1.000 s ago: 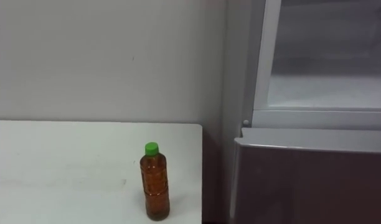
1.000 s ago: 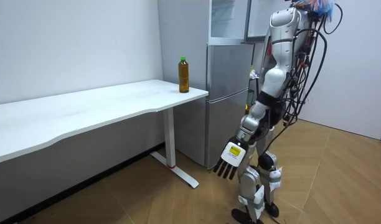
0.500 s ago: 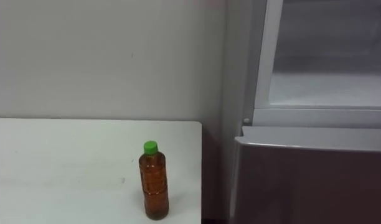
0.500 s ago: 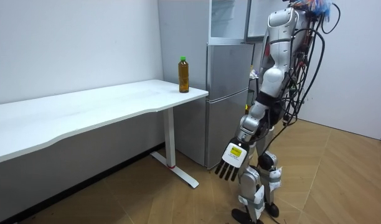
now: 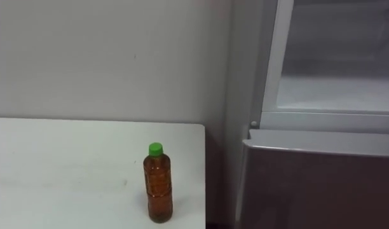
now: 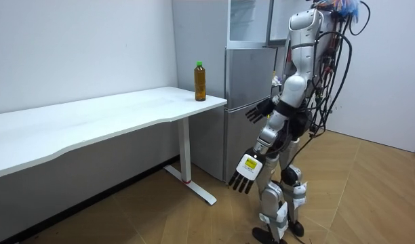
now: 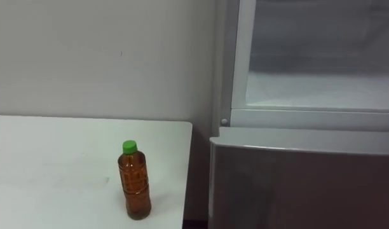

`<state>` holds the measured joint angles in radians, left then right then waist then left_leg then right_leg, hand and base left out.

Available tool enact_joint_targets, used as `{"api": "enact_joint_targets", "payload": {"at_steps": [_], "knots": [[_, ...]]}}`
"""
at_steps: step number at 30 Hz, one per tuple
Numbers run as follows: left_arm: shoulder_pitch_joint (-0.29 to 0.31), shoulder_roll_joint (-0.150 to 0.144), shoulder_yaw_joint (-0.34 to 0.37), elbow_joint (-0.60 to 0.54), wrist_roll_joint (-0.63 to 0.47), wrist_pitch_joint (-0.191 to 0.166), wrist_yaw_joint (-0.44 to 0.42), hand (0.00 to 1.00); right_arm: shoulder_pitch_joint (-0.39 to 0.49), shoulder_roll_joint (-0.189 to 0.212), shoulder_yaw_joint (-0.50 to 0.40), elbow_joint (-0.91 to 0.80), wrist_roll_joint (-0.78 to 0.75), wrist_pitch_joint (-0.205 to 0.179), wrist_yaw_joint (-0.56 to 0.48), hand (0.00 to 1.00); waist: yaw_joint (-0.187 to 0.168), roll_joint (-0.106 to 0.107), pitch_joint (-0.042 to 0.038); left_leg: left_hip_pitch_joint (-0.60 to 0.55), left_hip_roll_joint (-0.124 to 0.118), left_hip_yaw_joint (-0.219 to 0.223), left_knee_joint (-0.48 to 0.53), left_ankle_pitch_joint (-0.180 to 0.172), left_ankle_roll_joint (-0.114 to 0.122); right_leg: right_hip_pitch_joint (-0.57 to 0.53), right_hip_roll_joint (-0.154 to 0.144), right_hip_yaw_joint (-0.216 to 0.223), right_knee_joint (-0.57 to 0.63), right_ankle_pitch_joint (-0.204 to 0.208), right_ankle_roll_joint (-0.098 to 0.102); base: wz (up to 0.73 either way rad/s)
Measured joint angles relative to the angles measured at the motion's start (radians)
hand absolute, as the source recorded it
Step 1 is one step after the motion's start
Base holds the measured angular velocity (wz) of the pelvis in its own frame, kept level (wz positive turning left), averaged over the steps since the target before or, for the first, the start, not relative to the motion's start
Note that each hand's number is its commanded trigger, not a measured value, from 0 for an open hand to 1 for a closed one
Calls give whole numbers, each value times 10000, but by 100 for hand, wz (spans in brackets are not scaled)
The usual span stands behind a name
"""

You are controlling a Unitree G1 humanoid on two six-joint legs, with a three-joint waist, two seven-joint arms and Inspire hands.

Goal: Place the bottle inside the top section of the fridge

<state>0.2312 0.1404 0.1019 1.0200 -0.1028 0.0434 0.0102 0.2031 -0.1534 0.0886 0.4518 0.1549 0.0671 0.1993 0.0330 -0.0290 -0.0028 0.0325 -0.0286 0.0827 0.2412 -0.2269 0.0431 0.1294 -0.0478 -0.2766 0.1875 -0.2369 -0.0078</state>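
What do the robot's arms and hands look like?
Its arms are silver-grey with dark joints. The left hand has black fingers and a small white tag with a yellow mark on its back. The right hand looks dark all over. Black cables loop behind its shoulders.

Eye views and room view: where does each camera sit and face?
Left eye view: on the robot's head, facing the bottle on the table and the open upper fridge.
Right eye view: same head, same scene.
Room view: off in the room, sees the robot from shoulders to feet before the fridge, left hand low, right hand forward.
All share bottle, table, fridge.
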Motion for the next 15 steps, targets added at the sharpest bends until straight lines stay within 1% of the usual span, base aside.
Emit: {"api": "enact_joint_targets", "payload": {"at_steps": [5, 7, 11, 12, 15], "knots": [[10, 67, -65, 38, -21, -49, -27, 0, -4, 4, 251, -1320, 285, -3, 555, 0, 38, 0, 10, -21, -21, -31, -54, -1, 12, -7, -8, -11, -2, 13, 22, 0], [8, 66, -73, 30, -31, -82, -39, 0, -65, 2, 342, -2097, 447, -8, 847, 0, 50, 11, 41, -26, -17, -55, -32, -1, 12, -13, 1, -8, 2, 15, 19, 0], [-42, 67, -123, 67, -35, -88, -43, 0, -261, -54, 437, -2632, 582, 2, 960, 0, 38, 20, 46, -32, -18, -152, -30, -2, 12, 14, 12, -8, 24, 26, 10, 5], [-92, 81, -256, 215, -31, -126, -36, 0, -268, -81, 441, -2847, 582, 6, 989, 0, 53, 42, 56, -28, -18, -155, -42, -2, 13, 11, 12, 1, 38, 28, 10, 0], [-102, 85, -315, 343, -38, -234, -33, 0, -306, -89, 440, -3597, 610, -9, 1024, 0, 83, 93, 99, -47, -8, -158, -48, -2, 15, -88, 2, 15, 185, 29, 10, -1]]}}
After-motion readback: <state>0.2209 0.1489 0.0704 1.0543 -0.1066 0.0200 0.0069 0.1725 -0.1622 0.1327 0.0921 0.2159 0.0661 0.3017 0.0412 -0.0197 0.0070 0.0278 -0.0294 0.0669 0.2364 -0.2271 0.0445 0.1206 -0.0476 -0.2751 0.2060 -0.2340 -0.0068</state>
